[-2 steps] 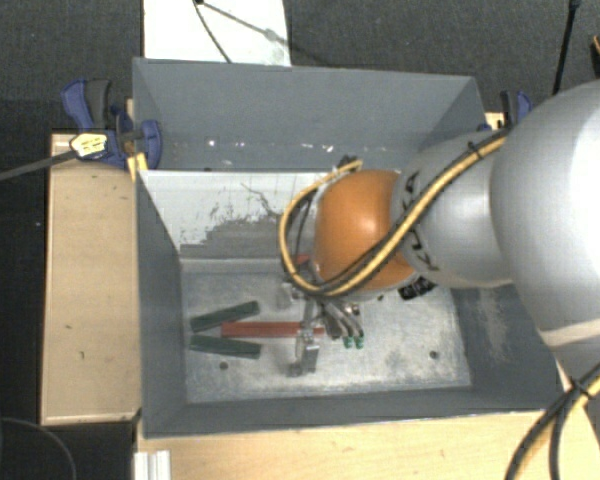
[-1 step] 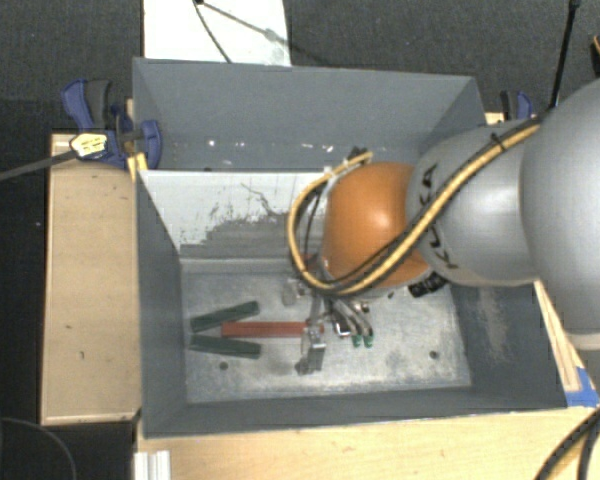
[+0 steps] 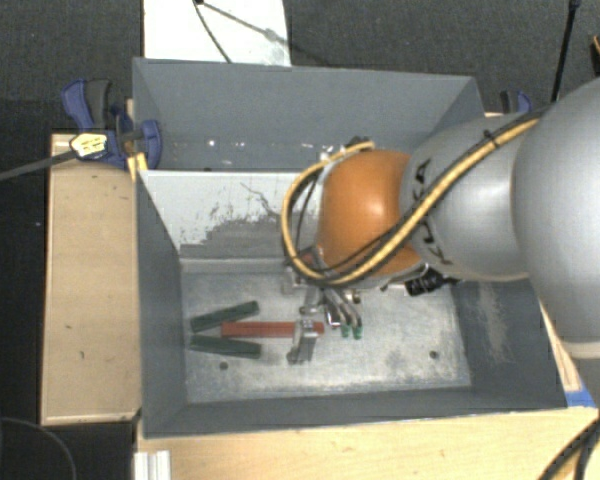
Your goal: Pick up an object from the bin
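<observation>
A hand tool lies on the bin floor left of centre. It has two dark green handles that spread toward the left and a reddish-brown shaft that points right. My gripper hangs low under the orange wrist cover, right at the right-hand end of that shaft and close to the floor. The cover and the arm hide most of the gripper, and whether it touches the tool cannot be told.
The arm and its orange cover with yellow and black cables span the bin's right and middle. The bin's sloping grey walls rise on all sides. Scuffed bare floor shows to the right of the gripper and along the front.
</observation>
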Action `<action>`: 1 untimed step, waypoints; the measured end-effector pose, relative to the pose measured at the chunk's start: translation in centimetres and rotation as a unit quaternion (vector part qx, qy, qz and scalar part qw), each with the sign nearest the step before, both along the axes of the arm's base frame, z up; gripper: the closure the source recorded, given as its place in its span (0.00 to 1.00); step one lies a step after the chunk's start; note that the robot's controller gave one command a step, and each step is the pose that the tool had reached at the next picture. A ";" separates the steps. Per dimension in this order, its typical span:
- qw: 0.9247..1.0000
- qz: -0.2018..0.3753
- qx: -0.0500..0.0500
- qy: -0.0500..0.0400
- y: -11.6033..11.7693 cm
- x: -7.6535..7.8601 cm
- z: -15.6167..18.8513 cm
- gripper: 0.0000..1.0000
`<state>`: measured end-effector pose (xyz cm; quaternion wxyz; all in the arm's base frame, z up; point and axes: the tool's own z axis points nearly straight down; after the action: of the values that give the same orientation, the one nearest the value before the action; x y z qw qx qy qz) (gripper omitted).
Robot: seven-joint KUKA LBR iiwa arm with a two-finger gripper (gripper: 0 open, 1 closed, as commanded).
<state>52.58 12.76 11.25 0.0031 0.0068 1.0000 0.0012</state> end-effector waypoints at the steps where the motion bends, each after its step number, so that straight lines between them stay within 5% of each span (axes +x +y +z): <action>1: 0.999 -0.046 -0.001 0.005 -0.8 -1.1 -4.4 0.00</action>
<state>51.50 12.01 6.83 -0.0015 0.0532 0.9986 0.0000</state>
